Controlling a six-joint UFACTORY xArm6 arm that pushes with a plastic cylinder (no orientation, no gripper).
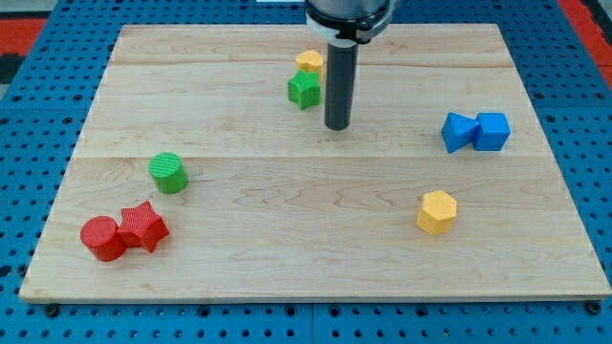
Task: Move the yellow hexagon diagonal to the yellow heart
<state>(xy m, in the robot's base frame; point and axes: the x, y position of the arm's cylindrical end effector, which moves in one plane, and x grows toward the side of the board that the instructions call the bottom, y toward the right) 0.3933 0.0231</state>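
Camera view looks down on a pale wooden board [316,239] that carries eight small blocks, none of them inside any container. No pincer is fitted: the arm ends in a plain dark rod, so nothing is gripped or held, and my tip [337,127] rests on the board in the upper middle, just to the view's right of the green star block [304,90] and apart from it. Right behind that green block, towards the view's top, sits a yellow block [310,62] whose shape I cannot make out clearly; the two appear to touch. The yellow hexagon [437,211] lies well apart from them, low on the view's right, with my tip far up and to its left. By count: two yellow blocks, two green, two blue, two red. The second green one is a green cylinder [168,173] on the view's left. A blue block [459,132] and a blue cube [493,131] sit touching side by side at the view's right edge. At the lower left a red cylinder [102,238] touches a red star [143,226]
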